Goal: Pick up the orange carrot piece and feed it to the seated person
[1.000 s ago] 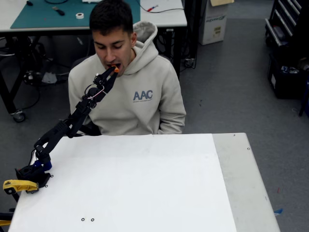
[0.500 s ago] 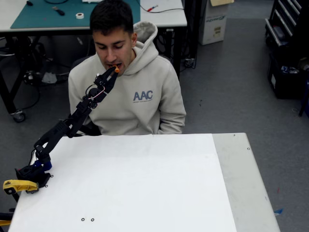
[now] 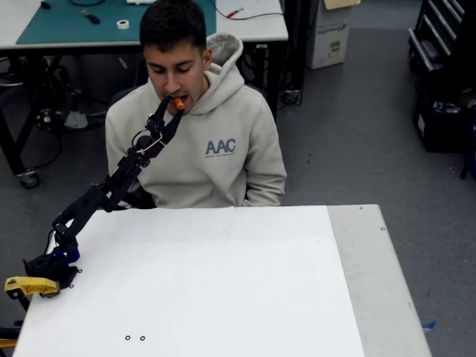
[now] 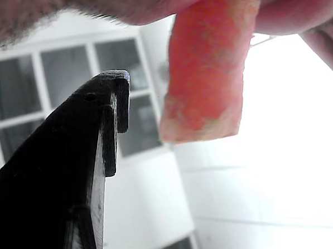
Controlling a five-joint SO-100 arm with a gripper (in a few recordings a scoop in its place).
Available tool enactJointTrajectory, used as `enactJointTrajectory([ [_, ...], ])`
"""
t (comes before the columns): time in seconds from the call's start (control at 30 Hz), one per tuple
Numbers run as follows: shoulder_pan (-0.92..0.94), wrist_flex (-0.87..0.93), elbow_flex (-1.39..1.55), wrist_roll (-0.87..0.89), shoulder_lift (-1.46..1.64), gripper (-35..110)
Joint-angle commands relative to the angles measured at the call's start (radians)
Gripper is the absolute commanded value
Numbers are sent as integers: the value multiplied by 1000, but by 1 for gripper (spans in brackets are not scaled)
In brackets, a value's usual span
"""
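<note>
The seated person (image 3: pixel 216 149) in a beige hoodie sits behind the white table, leaning toward the arm. The orange carrot piece (image 3: pixel 179 103) is at the person's mouth; in the wrist view the carrot piece (image 4: pixel 205 71) hangs down with its top end between the lips. My black gripper (image 3: pixel 170 108) is raised right at the mouth and stands open. One black finger (image 4: pixel 92 154) shows in the wrist view, with a clear gap between it and the carrot.
The white table (image 3: pixel 223 282) lies in front of the person, with my arm's base (image 3: pixel 52 264) and a yellow clamp (image 3: pixel 30 285) at its left edge. A desk with a green mat (image 3: pixel 67 22) stands behind the person.
The gripper has stayed at the mouth. The person's lips have closed on the carrot, and the fingers have parted from it.
</note>
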Motion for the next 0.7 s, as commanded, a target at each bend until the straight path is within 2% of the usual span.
enactJointTrajectory([
  [0.0,17,-6,-14,-8,152,42],
  [0.43,221,-6,5,-8,153,27],
  [0.67,268,3,6,-8,153,21],
])
